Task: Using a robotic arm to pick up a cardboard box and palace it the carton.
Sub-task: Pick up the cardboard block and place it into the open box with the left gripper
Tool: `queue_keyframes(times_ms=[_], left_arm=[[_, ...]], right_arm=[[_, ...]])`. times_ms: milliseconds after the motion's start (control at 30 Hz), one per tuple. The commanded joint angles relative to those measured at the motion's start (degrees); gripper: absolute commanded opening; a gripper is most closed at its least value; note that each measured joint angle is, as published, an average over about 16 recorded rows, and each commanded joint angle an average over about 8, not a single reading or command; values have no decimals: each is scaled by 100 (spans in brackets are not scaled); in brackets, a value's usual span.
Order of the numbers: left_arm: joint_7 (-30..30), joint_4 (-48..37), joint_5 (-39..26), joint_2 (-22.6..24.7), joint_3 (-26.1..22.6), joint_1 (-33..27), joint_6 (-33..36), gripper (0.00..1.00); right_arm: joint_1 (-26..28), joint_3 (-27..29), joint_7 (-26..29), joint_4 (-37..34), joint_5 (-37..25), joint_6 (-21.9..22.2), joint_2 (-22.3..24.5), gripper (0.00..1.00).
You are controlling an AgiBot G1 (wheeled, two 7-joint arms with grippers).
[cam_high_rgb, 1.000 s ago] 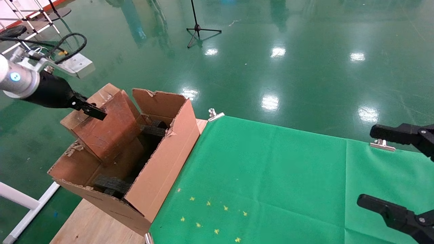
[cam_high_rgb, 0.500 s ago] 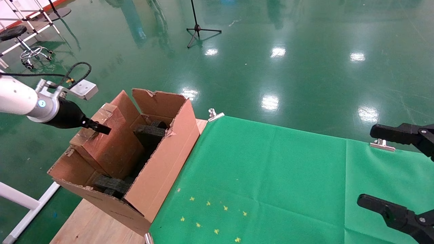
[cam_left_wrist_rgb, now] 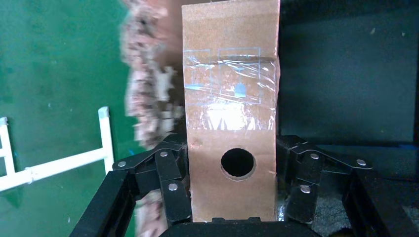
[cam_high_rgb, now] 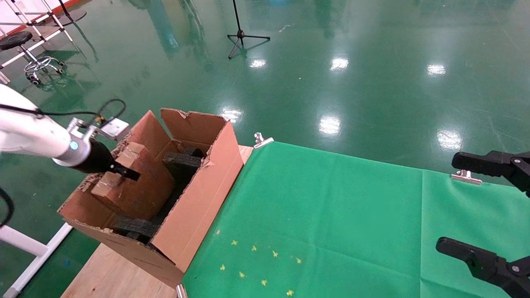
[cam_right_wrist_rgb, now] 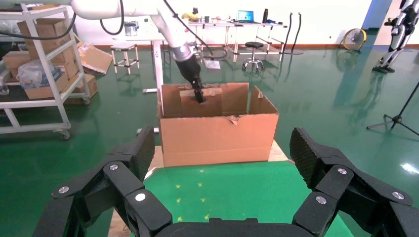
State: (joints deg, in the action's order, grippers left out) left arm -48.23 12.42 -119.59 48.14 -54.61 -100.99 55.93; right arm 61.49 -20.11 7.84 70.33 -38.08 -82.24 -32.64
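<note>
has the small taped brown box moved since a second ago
Yes: the small taped reddish-brown cardboard box, held by the left tool, has sunk lower into the large flapped carton.

Reddish-brown cardboard box (cam_high_rgb: 130,188), with glossy clear tape (cam_left_wrist_rgb: 230,84) across one face and a dark round hole (cam_left_wrist_rgb: 237,163) below it. Plain brown corrugated carton (cam_high_rgb: 194,211), paler and ragged along torn edges, black foam blocks (cam_high_rgb: 182,163) inside. White robotic arm (cam_high_rgb: 29,134) with silver wrist, small blue light, black left gripper (cam_high_rgb: 124,174) and black cable. Black right gripper (cam_high_rgb: 468,209) with silver rivets on its links. Bright green cloth (cam_high_rgb: 352,223) dotted with small yellow marks (cam_high_rgb: 258,265), held by silver clips (cam_high_rgb: 261,140). Pale bare wood on the table (cam_high_rgb: 112,275) edge. Glossy dark green floor (cam_high_rgb: 372,62) with white light reflections. Black tripod (cam_high_rgb: 244,35).
</note>
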Motion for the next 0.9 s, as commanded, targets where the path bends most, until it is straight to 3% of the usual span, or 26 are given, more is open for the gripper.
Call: queue_keyframes(times_ms=[33, 367, 400, 633, 667, 900], left_arm=[[37, -145, -11, 93, -12, 78, -110, 0], [204, -798, 137, 451, 70, 466, -616, 0], [206, -835, 152, 466, 80, 494, -660, 4], [244, -973, 257, 527, 159, 661, -1046, 92], [248, -983, 268, 531, 167, 676, -1087, 100], [244, -965, 274, 518, 163, 661, -1046, 100]], right_arm=[[0, 0, 0, 0, 0, 0, 0, 100], [0, 0, 0, 0, 0, 0, 0, 100], [0, 0, 0, 0, 0, 0, 0, 100], [-1, 0, 0, -1, 1, 1, 1, 100], [-1, 0, 0, -1, 1, 1, 1, 100], [-1, 0, 0, -1, 1, 1, 1, 100]])
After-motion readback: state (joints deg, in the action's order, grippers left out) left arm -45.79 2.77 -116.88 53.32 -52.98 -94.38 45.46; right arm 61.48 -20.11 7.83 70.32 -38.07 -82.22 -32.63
